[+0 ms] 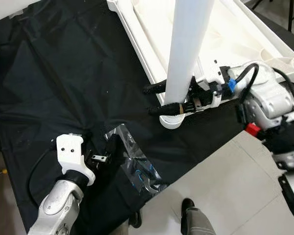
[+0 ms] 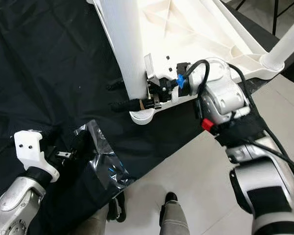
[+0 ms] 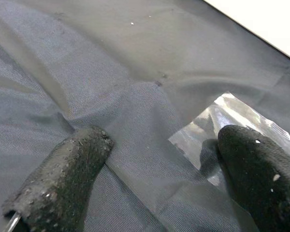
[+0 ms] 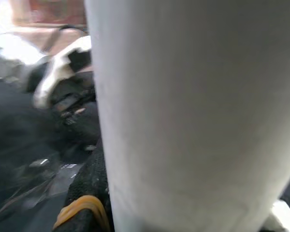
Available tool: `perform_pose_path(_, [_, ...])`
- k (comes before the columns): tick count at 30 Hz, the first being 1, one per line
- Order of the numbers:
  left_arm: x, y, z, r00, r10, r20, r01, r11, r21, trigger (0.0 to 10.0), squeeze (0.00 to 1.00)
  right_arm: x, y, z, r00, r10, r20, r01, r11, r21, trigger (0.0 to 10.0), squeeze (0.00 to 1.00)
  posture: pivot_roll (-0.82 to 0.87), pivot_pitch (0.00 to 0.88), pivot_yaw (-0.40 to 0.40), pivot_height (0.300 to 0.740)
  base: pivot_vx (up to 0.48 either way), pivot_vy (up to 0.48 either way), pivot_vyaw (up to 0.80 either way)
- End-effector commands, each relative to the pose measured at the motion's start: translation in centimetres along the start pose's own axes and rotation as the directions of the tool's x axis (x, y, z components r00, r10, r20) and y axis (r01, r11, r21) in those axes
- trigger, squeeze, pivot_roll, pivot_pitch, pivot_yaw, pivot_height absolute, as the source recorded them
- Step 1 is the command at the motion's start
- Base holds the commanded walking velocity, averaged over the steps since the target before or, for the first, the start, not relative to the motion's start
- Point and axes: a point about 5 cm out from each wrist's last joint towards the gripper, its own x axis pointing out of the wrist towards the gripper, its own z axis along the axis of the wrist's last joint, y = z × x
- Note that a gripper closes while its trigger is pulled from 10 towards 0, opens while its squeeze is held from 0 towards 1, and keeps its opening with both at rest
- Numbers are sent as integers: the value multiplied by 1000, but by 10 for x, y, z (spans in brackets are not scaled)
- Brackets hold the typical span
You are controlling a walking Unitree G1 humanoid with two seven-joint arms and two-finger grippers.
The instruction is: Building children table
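1. White table leg stands upright at the near corner of the upside-down white tabletop; its foot sits in the round corner socket; all of it lies on a black cloth spread over a work table.
2. Right gripper is at the leg's base, fingers either side & clamped on it just above the socket; wrist cam is pressed right up to the white tube.
3. Step in hand, I'd say: seating/twisting this leg into its socket; a 2nd leg looks already fitted at the far corner.
4. Left gripper is low over the cloth, well apart from the leg; fingers spread, holding nothing; one fingertip rests on the edge of a clear plastic bag, prob. hardware; contents too small to tell.
5. Next move needs: leg kept square to the top, firm grip w/o slipping on the smooth tube, turn till snug; tilted start could jam it.
6. Pale tiled floor beyond the cloth edge.
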Motion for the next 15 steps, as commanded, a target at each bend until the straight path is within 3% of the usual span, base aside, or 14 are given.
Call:
perform_pose_path(1, [-4, 3, -15, 997, 18, -76, -19, 1000, -10, 10000, 0, -2, 12, -44, 986, -28, -167, 55, 985, 165, 10000, 0, 28, 426, 81, 740, 0, 0, 0])
perform_pose_path(3, [-4, 3, -16, 997, 19, -76, -19, 1000, -11, 10000, 0, 2, 19, -48, 982, -87, -170, 121, 972, 201, 10000, 0, 25, 422, 81, 740, 0, 0, 0])
perform_pose_path(5, [-3, 4, -17, 997, 18, -76, -19, 1000, -9, 10000, 0, 11, 30, -54, 962, -210, -174, 252, 928, 275, 10000, 0, 20, 411, 82, 740, 0, 0, 0])
perform_pose_path(6, [-3, 4, -17, 997, 18, -76, -19, 1000, -9, 10000, 0, 11, 30, -54, 962, -210, -174, 252, 928, 275, 10000, 0, 20, 411, 82, 740, 0, 0, 0])
perform_pose_path(8, [-2, 4, -17, 997, 18, -75, -18, 1000, -7, 10000, 0, 20, 41, -59, 932, -303, -201, 355, 877, 323, 10000, 0, 15, 404, 84, 740, 0, 0, 0])
perform_pose_path(15, [1, 4, -18, 997, 20, -70, -20, 1000, -9, 10000, 0, 25, 47, -58, 880, -404, -248, 470, 812, 345, 10000, 0, 12, 407, 77, 740, 0, 0, 0])
